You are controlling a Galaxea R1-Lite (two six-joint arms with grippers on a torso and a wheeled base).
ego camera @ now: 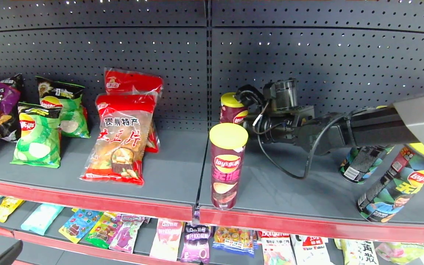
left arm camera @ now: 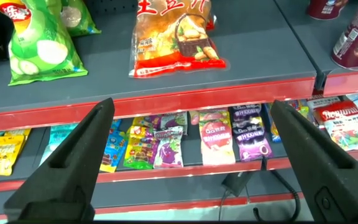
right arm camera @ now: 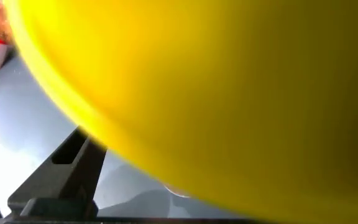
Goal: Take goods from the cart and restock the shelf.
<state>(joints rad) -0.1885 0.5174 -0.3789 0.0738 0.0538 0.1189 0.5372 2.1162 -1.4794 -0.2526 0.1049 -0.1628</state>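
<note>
Shelf (ego camera: 168, 173) holds two maroon cans (ego camera: 228, 173) (ego camera: 230, 110) and two teal cans (ego camera: 361, 165) (ego camera: 388, 198)

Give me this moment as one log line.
right gripper at rear chip can, upper shelf | grip unclear | front chip can upright at shelf edge | left gripper open, empty

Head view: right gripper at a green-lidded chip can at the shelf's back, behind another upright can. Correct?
No: the head view shows a yellow lid, not green. The right gripper is at that chip can at the shelf's back, behind another upright can.
</note>
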